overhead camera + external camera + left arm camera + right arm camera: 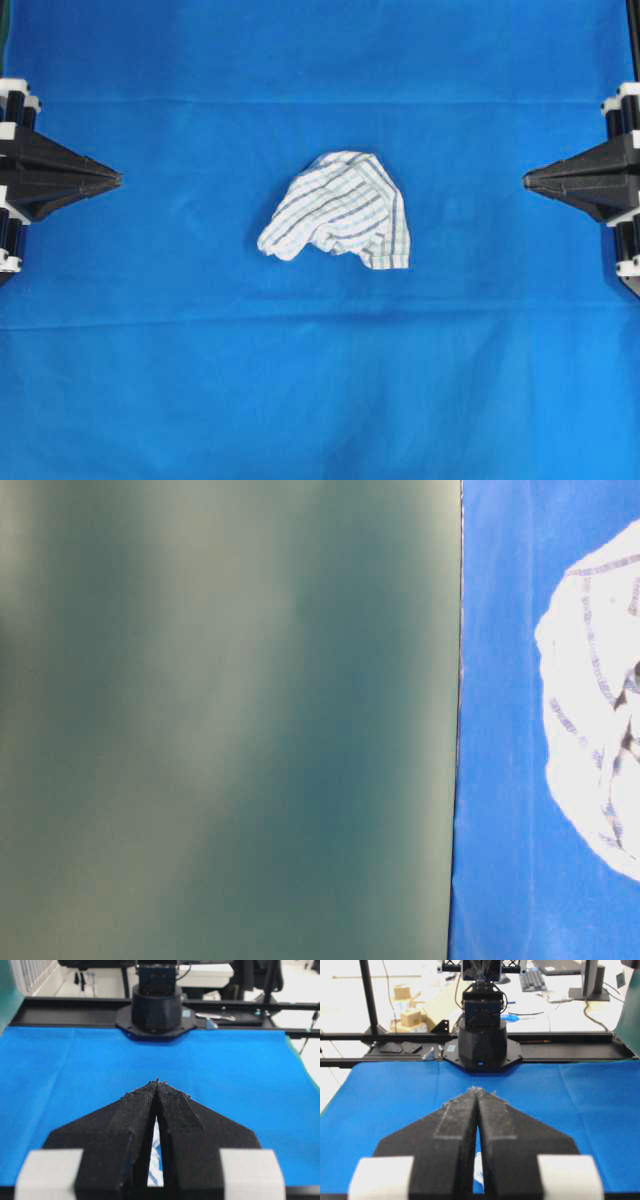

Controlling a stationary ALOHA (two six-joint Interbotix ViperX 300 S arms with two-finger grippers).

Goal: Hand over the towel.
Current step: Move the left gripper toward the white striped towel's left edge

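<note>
The towel [340,211], a small white cloth with thin blue and grey checks, lies crumpled in the middle of the large blue cloth [320,380]. A bright part of the towel [595,690] fills the right edge of the table-level view. My left gripper [115,180] is shut at the left edge, well apart from the towel, its tips pointing toward it. At the right edge my right gripper [527,180] is also shut and points at the towel. In each wrist view the black fingers meet at the tips [157,1081] [478,1089], and a sliver of towel [155,1160] [478,1162] shows behind the slit.
The blue cloth covers the whole table in the overhead view. The opposite arm's black base [156,1007] [482,1045] stands at the far table edge in each wrist view. A blurred grey-green surface [220,720] fills the left of the table-level view.
</note>
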